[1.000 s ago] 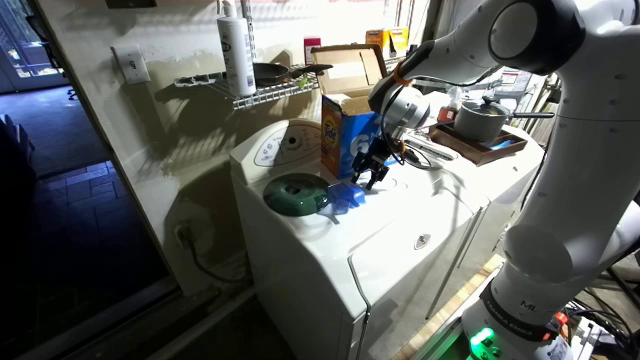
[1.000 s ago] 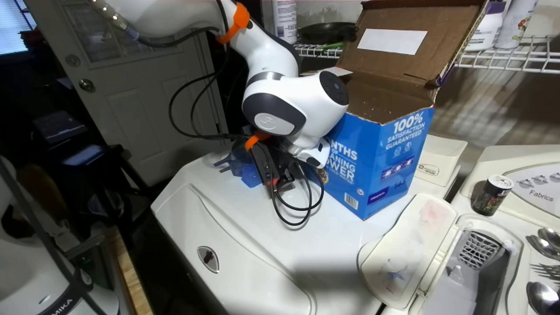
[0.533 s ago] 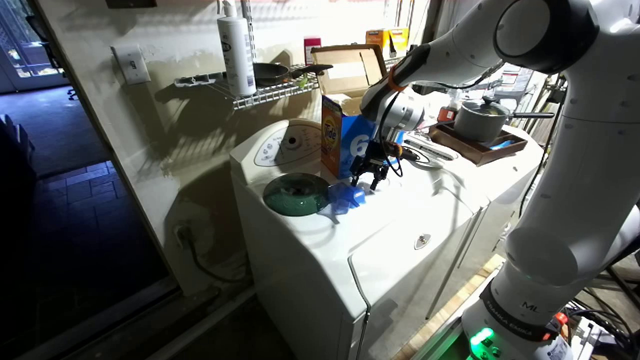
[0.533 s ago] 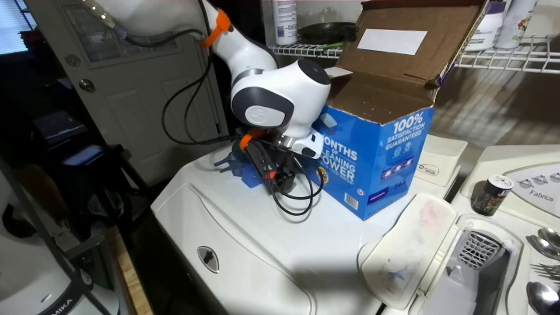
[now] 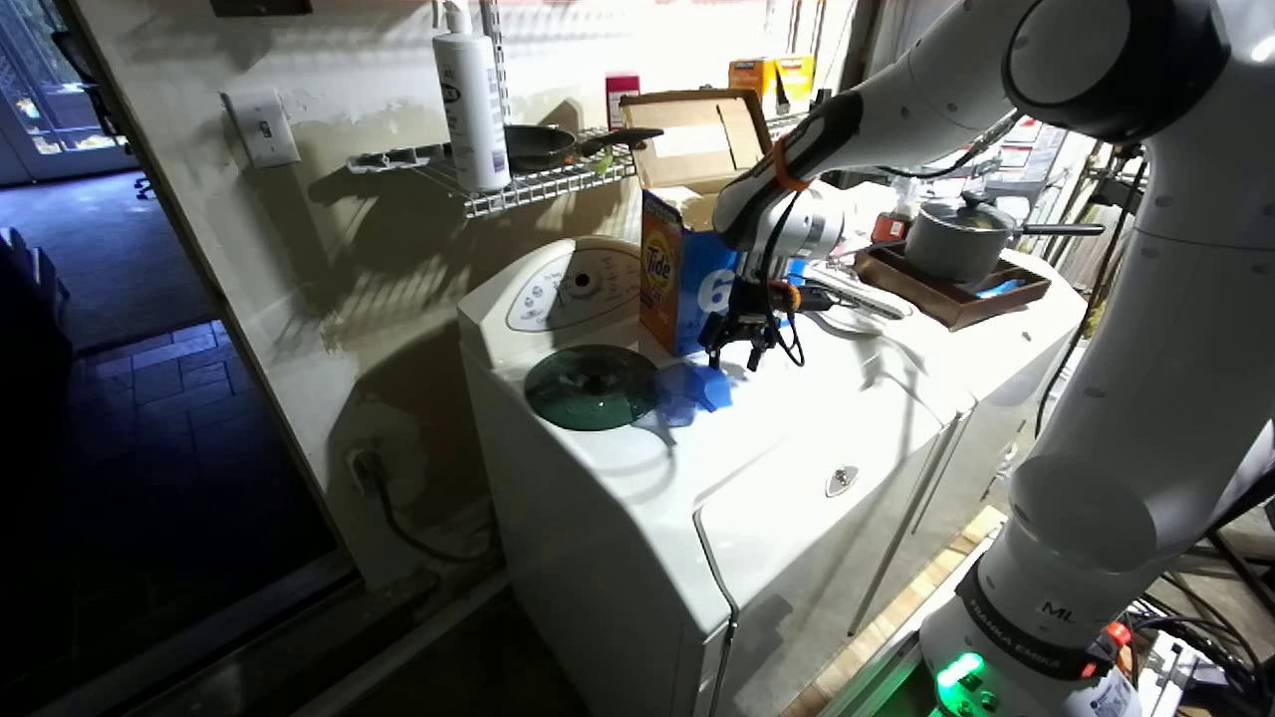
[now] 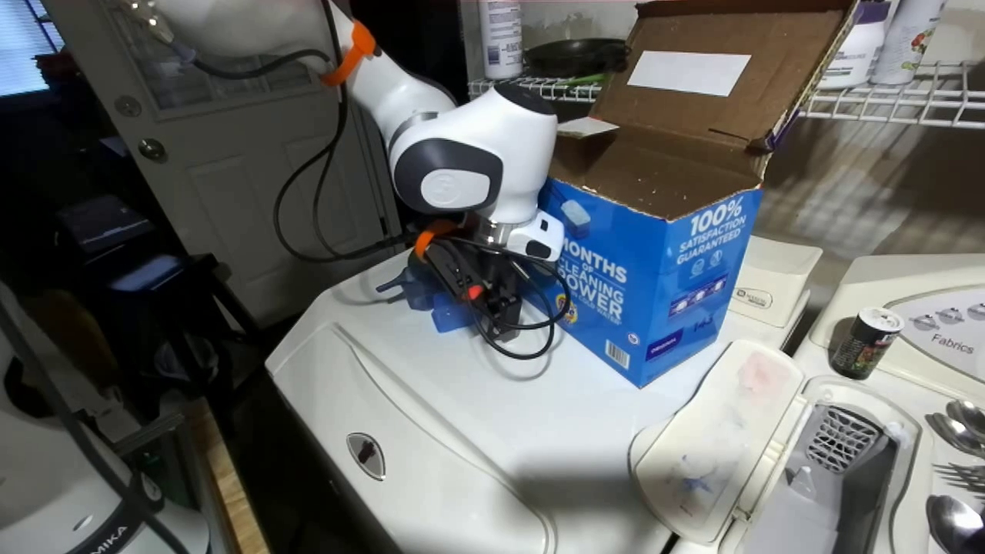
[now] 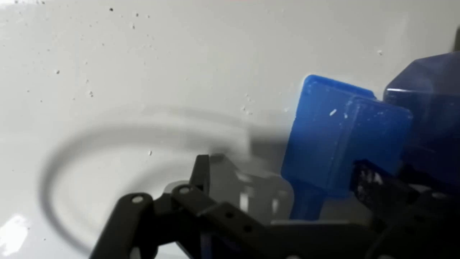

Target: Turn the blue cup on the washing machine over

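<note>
Arm (image 6: 477, 127) sits farther left in an exterior view than in the earlier frame, baring more print on the detergent box (image 6: 654, 292); blue cup (image 7: 337, 133) looks nudged a touch, too slight to be sure.

Big to small: washing machine (image 5: 657, 488), white, doubles as desk. Box stands on it, flap up. Dark-green disc (image 5: 598, 403) lies near. Jaws: spread wide, no grip on anything that shows; in the wrist view one fingertip (image 7: 202, 171) hangs over bare white top, its opposite overlaps the cup, can't tell if they touch. Translucent blue container (image 7: 431, 82) between disc and cup, right up beside the cup, maybe touching. Cup itself is on the desk, below the jaws, off to one side of their midline; can't tell which way its mouth faces.

Handling, my guess: light, stiff plastic, smooth so slippery, hard to break, likely to skid if pushed. Take hold across opposite side walls, jaws recentred first and clear of the container. Narrow lower end in the wrist view may be a handle, weaker spot for a flip.

Labels: box reads "Tide", "6", "MONTHS OF CLEANING POWER", "100% SATISFACTION GUARANTEED", "ORIGINAL". Arm base reads "FRANKA EMIKA", "ML". Neighbouring control panel (image 6: 943, 327): "Fabrics". Black can (image 6: 866, 346): print too small.
</note>
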